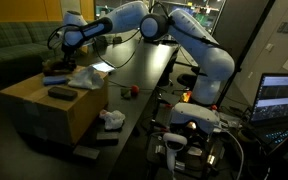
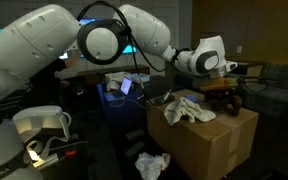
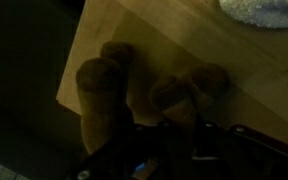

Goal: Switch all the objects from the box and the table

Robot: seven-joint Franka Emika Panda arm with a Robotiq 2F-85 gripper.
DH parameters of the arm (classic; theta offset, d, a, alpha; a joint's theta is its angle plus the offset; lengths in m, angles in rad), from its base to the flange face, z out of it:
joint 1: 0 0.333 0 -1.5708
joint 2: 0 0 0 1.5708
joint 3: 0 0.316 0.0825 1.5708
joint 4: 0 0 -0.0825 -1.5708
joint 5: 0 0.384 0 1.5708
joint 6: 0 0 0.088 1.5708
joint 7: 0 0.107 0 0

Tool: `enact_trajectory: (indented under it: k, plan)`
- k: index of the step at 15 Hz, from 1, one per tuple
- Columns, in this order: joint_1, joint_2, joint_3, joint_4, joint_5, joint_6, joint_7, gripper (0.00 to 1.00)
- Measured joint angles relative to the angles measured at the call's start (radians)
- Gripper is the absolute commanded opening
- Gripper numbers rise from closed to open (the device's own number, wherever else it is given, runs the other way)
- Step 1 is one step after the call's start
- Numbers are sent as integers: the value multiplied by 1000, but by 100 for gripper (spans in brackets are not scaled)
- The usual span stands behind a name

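A cardboard box [image 1: 39, 118] stands on the dark table [image 1: 144, 70]; it also shows in an exterior view [image 2: 209, 148] and from above in the wrist view [image 3: 154, 40]. My gripper [image 1: 66, 64] hangs over its far corner [image 2: 224, 88]. In the wrist view the dark fingers [image 3: 174, 135] seem shut on a brown plush toy [image 3: 102, 85], whose limbs hang just above the box top. A white cloth [image 1: 87, 76] and a black flat object [image 1: 61, 93] lie on the box. A small red object [image 1: 132, 90] lies on the table.
A crumpled white cloth [image 1: 111, 118] lies at the table's near edge beside the box, with a dark flat item [image 1: 89, 150] lower down. A lit laptop [image 1: 281, 98] stands at the side. A green sofa [image 1: 9, 45] lies behind the box. The room is dim.
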Motion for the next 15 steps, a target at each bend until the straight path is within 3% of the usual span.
enact_trajectory:
  k: [8,15]
  plan:
    - [-1,-74,-50,-31,0,30,26,9]
    - [-54,-280,-107,-266,0,42,74,9]
